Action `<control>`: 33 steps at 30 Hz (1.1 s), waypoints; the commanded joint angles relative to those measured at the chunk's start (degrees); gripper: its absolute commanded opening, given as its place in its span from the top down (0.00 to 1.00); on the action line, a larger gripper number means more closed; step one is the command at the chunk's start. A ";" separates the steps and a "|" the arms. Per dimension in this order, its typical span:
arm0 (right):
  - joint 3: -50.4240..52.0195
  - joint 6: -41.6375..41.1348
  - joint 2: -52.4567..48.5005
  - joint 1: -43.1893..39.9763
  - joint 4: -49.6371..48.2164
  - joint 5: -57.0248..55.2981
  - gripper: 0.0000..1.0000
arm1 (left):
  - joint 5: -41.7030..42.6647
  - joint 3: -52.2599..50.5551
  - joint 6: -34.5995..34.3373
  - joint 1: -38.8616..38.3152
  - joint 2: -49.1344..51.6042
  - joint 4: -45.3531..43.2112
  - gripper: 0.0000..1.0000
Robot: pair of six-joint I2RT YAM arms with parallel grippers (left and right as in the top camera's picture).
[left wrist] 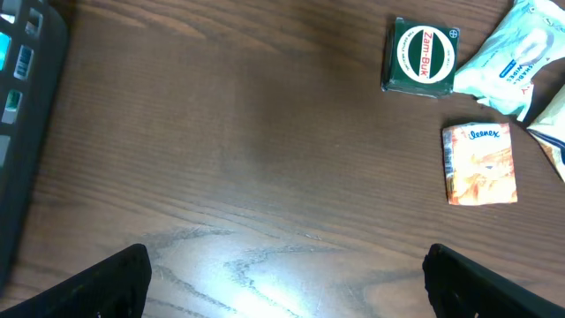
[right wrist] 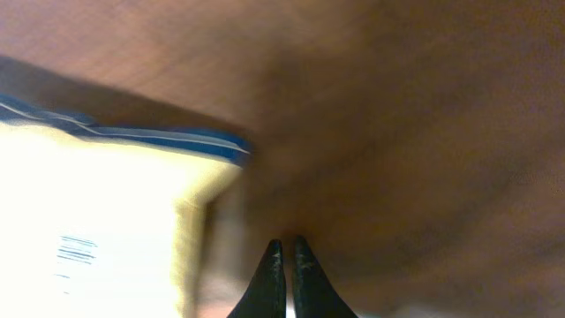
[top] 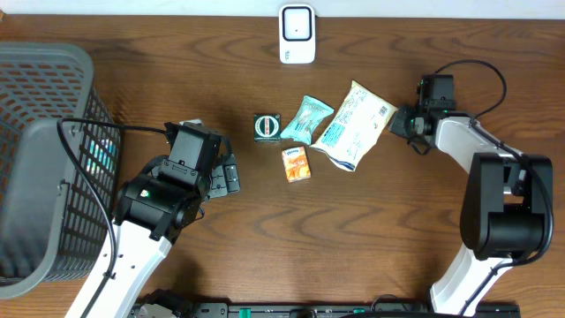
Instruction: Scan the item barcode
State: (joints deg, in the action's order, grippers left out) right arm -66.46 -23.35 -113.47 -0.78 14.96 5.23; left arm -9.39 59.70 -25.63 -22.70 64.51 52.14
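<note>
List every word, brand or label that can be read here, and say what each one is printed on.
"Zam-Buk": on the green box.
"Kleenex": on the orange tissue pack, slightly soft but legible.
Teal packet: it carries print, but too small to read.
White and blue bag: lettering too small in the overhead view, and its barcode patch is blurred in the right wrist view.

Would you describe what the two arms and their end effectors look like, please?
The left arm and right arm have white shells with black joints, each trailing a black cable. The left end effector and right end effector have black fingers, the right's tapered.
</note>
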 commanded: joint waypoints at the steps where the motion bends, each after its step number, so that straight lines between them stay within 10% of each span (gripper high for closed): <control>1: 0.59 -0.44 -2.93 1.20 -1.33 5.81 0.99 | -0.94 0.24 0.11 0.20 0.22 0.13 0.02; 18: 0.55 -0.39 -2.89 5.42 -14.19 21.57 0.99 | -0.94 0.24 0.11 0.20 0.22 0.13 0.02; 33: 0.46 0.44 -1.62 1.46 -1.99 21.88 0.85 | -0.96 0.24 0.11 0.20 0.22 0.13 0.02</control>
State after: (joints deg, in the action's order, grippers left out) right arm -66.19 -23.44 -115.55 1.23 10.96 26.20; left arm -9.41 59.70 -25.63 -22.70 64.51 52.12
